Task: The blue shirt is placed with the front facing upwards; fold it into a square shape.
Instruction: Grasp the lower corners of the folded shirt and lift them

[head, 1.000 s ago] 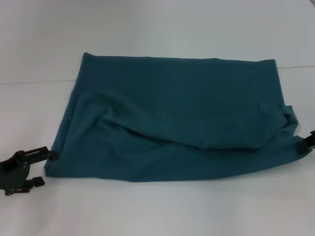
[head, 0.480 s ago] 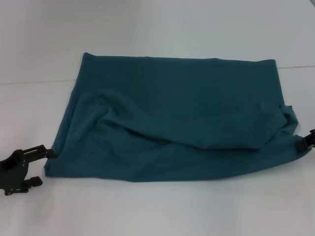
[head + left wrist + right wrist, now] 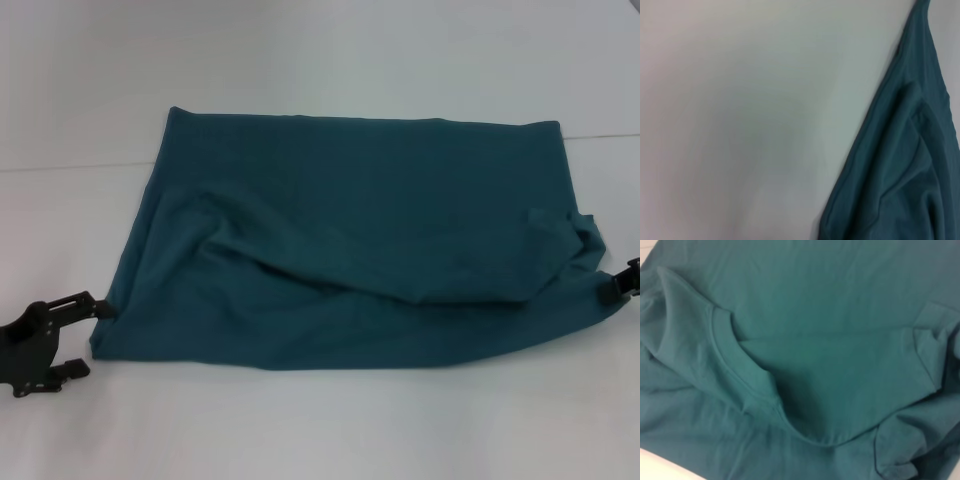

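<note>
One shirt (image 3: 350,240) lies folded on the white counter (image 3: 320,430). Left end effector (image 3: 62,335) sits released at its near-left corner; right end effector (image 3: 622,285) at its right edge, grip unclear.

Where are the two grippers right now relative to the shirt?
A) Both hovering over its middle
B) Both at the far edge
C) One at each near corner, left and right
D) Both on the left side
C: the left gripper is at the shirt's near-left corner, and the right gripper at its near-right corner.
</note>
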`<action>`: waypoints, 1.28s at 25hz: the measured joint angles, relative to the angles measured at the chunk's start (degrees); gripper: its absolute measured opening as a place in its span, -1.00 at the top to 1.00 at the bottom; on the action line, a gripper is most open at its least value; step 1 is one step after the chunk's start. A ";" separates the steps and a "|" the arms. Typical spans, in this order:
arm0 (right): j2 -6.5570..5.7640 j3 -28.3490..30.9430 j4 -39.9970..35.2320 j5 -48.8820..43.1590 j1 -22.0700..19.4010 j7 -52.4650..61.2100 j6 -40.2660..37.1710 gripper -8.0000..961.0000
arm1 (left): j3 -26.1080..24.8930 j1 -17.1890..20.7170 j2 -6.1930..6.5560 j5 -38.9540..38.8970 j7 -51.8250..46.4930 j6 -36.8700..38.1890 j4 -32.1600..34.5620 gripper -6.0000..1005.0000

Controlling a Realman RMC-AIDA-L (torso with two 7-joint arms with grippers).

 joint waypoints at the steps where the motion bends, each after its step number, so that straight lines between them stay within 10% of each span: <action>1: -0.03 0.00 0.00 0.25 0.01 0.00 -0.02 0.95 | 0.00 0.00 0.00 0.02 -0.11 -0.09 -0.05 -0.83; 32: -0.32 0.26 -0.03 3.26 -0.36 -0.45 -0.31 0.95 | 0.52 -4.96 -0.04 0.08 0.44 -3.50 -4.69 -0.80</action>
